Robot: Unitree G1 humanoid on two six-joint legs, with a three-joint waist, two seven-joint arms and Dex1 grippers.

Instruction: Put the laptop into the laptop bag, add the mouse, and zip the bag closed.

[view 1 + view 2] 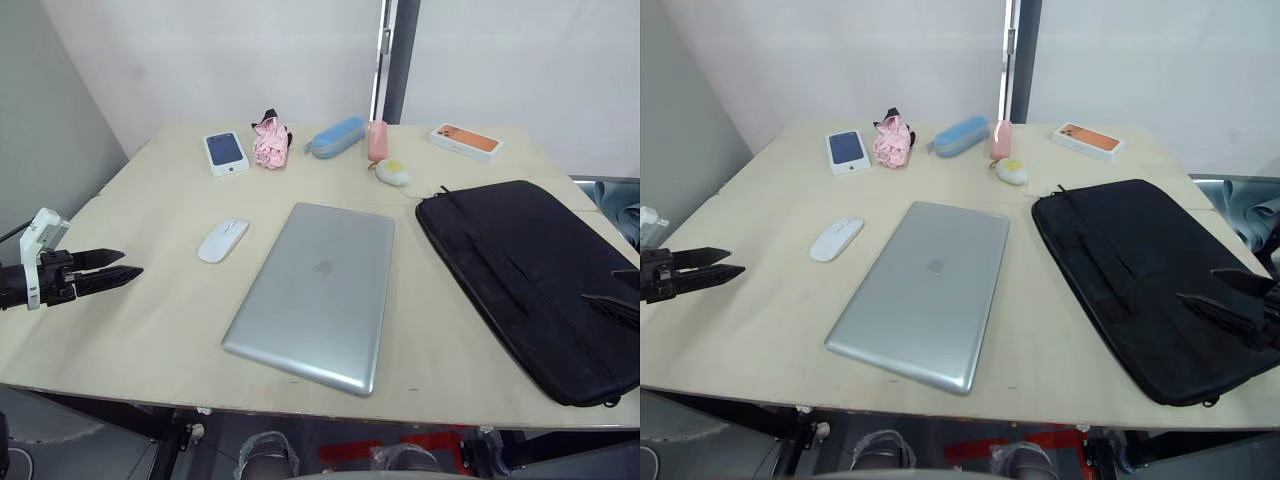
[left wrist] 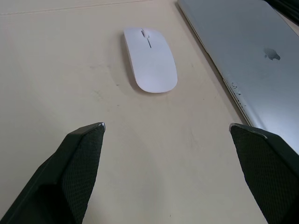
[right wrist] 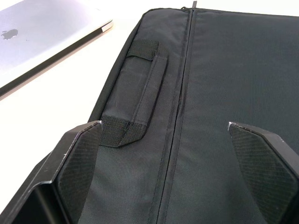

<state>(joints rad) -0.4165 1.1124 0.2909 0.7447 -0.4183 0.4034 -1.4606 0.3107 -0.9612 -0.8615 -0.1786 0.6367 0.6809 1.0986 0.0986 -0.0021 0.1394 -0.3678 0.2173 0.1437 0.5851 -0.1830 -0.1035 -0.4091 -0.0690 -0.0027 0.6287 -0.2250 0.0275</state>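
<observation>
The silver laptop [image 1: 320, 290] lies closed in the middle of the table, lid up. Just left of it rests the white mouse [image 1: 222, 240], seen close in the left wrist view [image 2: 150, 59]. The black laptop bag [image 1: 530, 280] lies flat on the right side, zipped along its top [image 3: 180, 93]. My left gripper [image 1: 118, 266] hovers open over the table's left edge, pointing toward the mouse. My right gripper [image 1: 1215, 295] is open above the bag's near right part, fingers apart to the right of the strap handle [image 3: 135, 88].
Along the table's far edge lie a phone box [image 1: 225, 152], a pink bundle [image 1: 270, 142], a blue pouch [image 1: 336, 137], a pink case [image 1: 377, 140], a white-and-yellow blob [image 1: 392, 172] and an orange phone box [image 1: 466, 141]. A wall stands behind.
</observation>
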